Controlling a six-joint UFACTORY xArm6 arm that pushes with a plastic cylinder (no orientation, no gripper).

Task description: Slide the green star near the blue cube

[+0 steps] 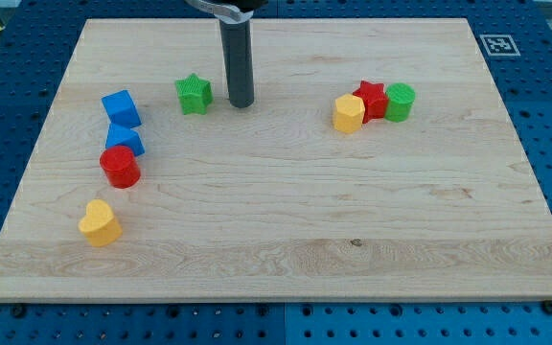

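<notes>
The green star (194, 94) lies on the wooden board at the view's upper left. My tip (241, 103) stands just to the star's right, a small gap apart. A blue cube (121, 108) sits to the star's left. A second blue block (124, 139) lies just below that cube, touching a red cylinder (120, 167).
A yellow heart-shaped block (99, 223) lies at the lower left. At the upper right a yellow block (349, 113), a red star (371, 100) and a green cylinder (400, 102) sit clustered together. The wooden board (353, 240) rests on a blue perforated table.
</notes>
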